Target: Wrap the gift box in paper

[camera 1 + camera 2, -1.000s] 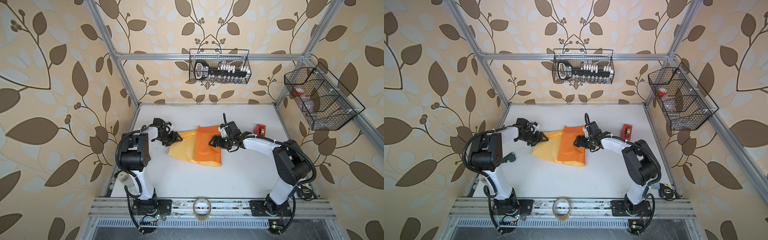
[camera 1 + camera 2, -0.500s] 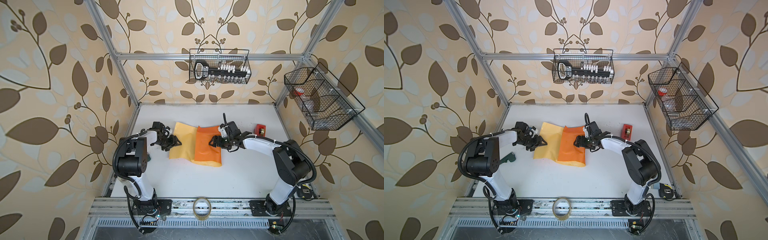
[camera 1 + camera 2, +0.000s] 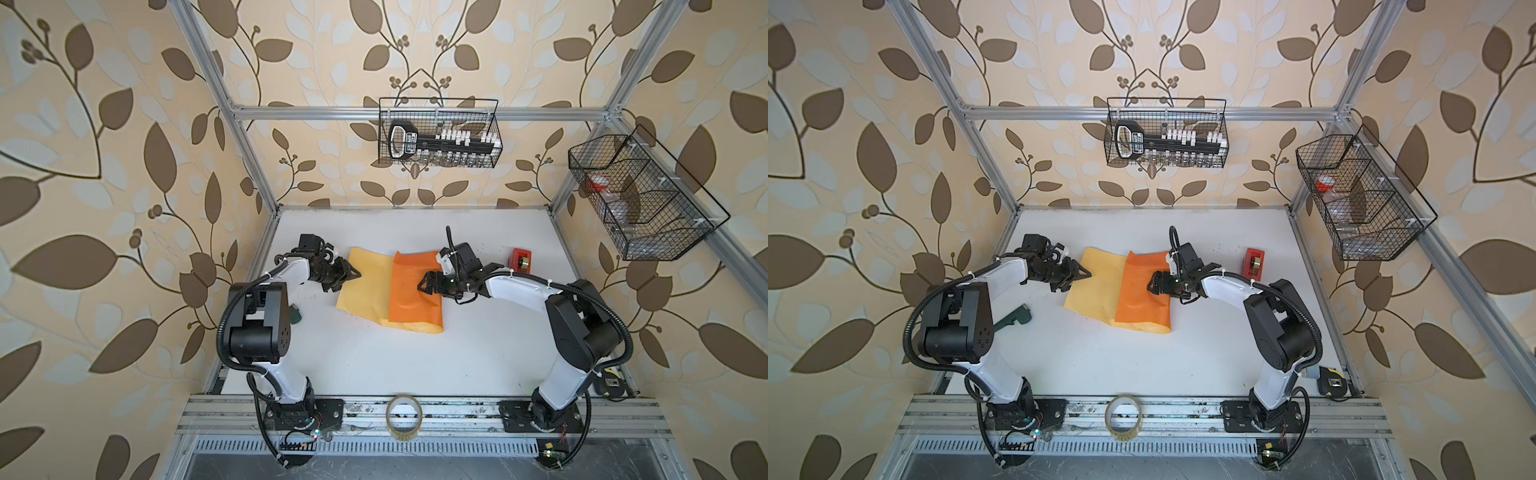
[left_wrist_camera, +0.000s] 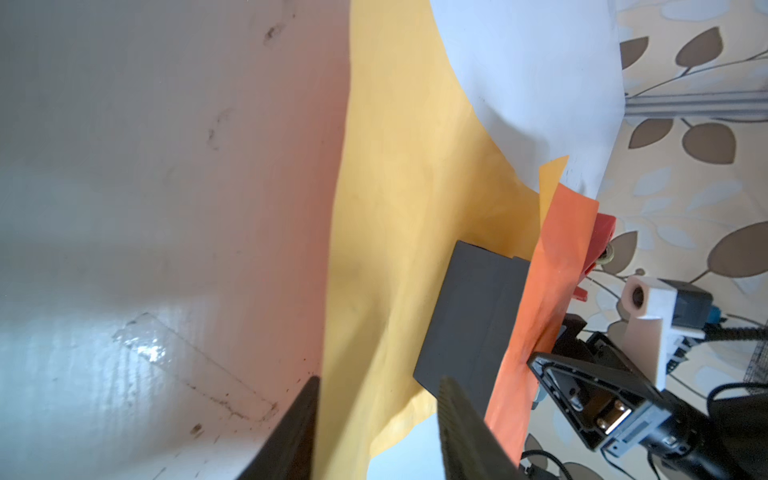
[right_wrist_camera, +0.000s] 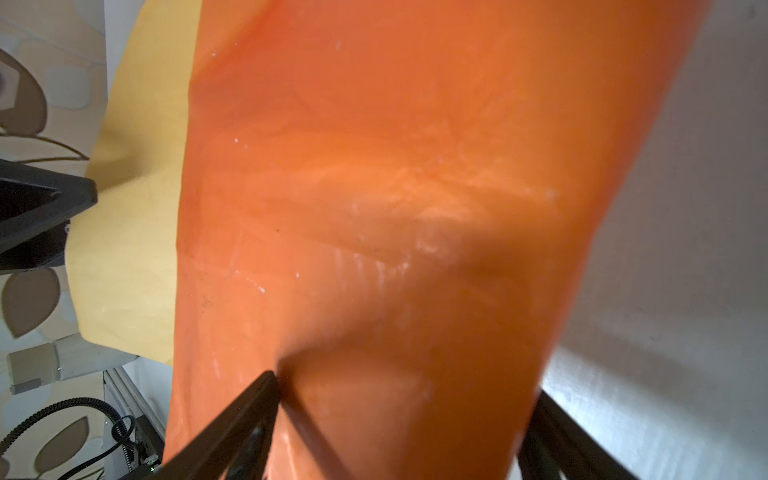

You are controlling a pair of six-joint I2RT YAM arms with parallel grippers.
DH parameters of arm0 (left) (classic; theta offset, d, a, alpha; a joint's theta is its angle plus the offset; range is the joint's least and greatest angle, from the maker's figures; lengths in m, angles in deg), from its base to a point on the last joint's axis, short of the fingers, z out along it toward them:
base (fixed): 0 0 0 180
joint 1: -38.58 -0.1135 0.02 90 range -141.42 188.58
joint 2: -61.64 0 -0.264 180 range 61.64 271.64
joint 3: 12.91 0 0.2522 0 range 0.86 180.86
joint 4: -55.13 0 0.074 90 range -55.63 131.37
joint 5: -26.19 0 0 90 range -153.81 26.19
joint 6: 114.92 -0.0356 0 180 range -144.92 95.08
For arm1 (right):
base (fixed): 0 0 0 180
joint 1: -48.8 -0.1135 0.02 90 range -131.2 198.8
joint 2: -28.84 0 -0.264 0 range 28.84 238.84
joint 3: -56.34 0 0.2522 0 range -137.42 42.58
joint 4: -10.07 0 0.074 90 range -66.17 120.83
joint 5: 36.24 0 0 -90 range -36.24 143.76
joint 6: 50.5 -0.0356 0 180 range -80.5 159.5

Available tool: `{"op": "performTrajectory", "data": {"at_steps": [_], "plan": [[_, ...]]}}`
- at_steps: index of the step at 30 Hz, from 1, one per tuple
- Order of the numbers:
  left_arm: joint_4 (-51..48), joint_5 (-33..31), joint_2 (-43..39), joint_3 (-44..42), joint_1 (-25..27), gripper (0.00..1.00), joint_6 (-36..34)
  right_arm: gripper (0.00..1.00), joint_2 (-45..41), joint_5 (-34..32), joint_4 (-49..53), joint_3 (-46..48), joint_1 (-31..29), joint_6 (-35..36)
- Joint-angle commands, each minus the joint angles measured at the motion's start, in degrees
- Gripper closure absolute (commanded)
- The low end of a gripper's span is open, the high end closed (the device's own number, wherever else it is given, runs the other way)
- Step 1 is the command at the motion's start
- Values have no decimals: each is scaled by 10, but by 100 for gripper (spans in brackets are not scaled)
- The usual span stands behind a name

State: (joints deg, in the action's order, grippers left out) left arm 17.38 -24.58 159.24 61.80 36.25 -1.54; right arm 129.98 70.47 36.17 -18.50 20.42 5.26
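The box (image 4: 473,324) lies on the yellow face of the paper (image 3: 365,286), one side tucked under the orange flap (image 3: 411,291). I see it only from my left wrist; both top views hide it.

The paper sits around the middle of the table (image 3: 374,361) front to back, about midway across, with the yellow part on the left and the flap folded over on the right.

My left gripper (image 4: 378,386): fingers part-way apart, one either side of the paper's left edge. Contact with the sheet is unclear.

My right gripper (image 5: 405,388): fingers wide, tips down on the flap, astride a hump. I cannot tell if anything beneath is gripped.

The red dispenser (image 3: 521,259) is near the back right corner, clear of the paper. The tape roll (image 3: 404,415) is on the front rail (image 3: 457,409).
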Motion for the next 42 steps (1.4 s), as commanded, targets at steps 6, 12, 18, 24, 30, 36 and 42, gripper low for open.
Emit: {"op": "performTrajectory", "data": {"at_steps": [6,12,18,24,30,36,42], "plan": [[-48,-47,3,48,-3,73,-23,16,25,-35,70,13,-5,16],[-41,-48,-15,39,1,95,-31,16,28,-37,71,11,-6,13],[-52,-24,-57,50,30,100,-31,16,27,-41,73,9,-8,13],[-72,-4,-69,86,76,100,4,16,25,-45,72,9,-11,9],[-108,-31,-75,121,161,100,-21,16,25,-47,74,6,-16,6],[-117,-48,-58,151,200,100,6,16,24,-48,74,3,-19,6],[-71,-26,-20,165,232,100,71,16,24,-49,74,3,-24,3]]}}
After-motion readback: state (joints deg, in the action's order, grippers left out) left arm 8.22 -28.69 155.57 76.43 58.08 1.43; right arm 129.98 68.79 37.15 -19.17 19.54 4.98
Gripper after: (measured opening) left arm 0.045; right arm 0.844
